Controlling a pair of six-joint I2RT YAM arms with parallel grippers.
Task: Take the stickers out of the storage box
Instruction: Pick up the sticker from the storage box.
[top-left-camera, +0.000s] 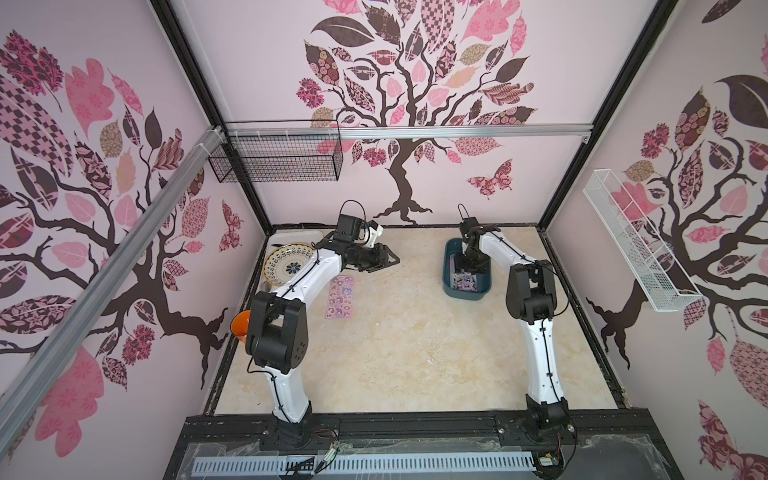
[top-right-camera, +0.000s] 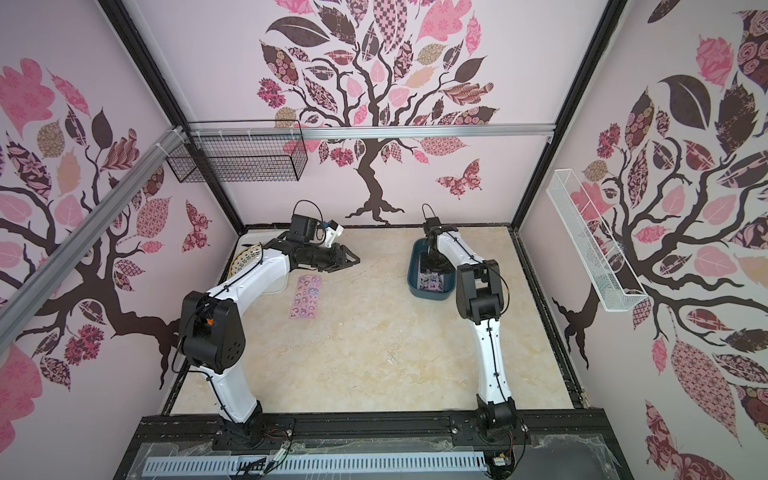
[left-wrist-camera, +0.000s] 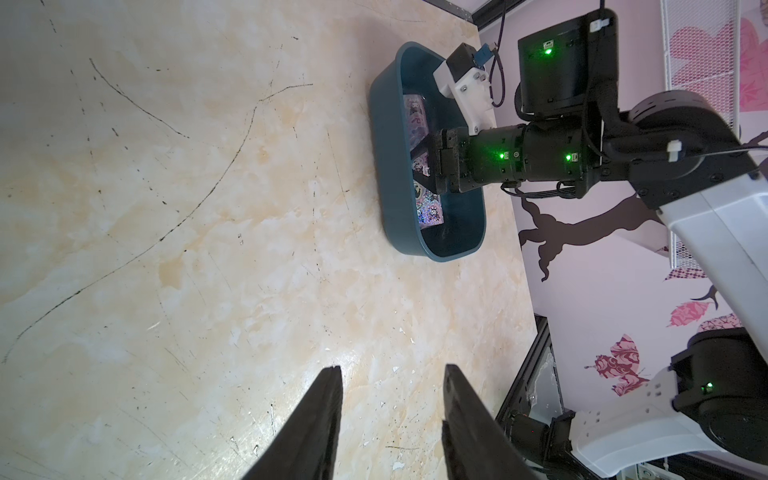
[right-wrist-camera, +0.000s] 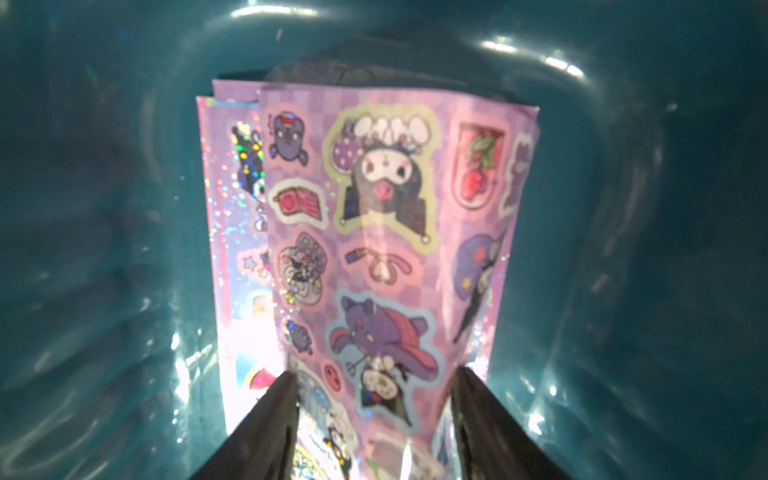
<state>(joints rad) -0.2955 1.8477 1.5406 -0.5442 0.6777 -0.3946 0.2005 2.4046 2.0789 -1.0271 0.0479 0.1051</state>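
The dark teal storage box (top-left-camera: 451, 287) (top-right-camera: 415, 286) (left-wrist-camera: 390, 166) stands at the back right of the table. My right gripper (right-wrist-camera: 376, 378) (top-left-camera: 466, 267) reaches down inside it. Its fingers press both long edges of the top purple sheet of the stickers (right-wrist-camera: 386, 232) (left-wrist-camera: 415, 120), which arches up between them. More sheets lie under it. One pink sheet (top-left-camera: 340, 297) (top-right-camera: 306, 297) lies flat on the table near the left arm. My left gripper (left-wrist-camera: 392, 372) (top-left-camera: 395, 261) hovers open over bare table with nothing between its fingers.
A patterned plate (top-left-camera: 289, 264) sits in a white tray (top-left-camera: 299, 235) at the back left, with an orange object (top-left-camera: 240, 326) behind the left arm. A black wire basket (top-left-camera: 276, 156) and a white one (top-left-camera: 636, 241) hang on the walls.
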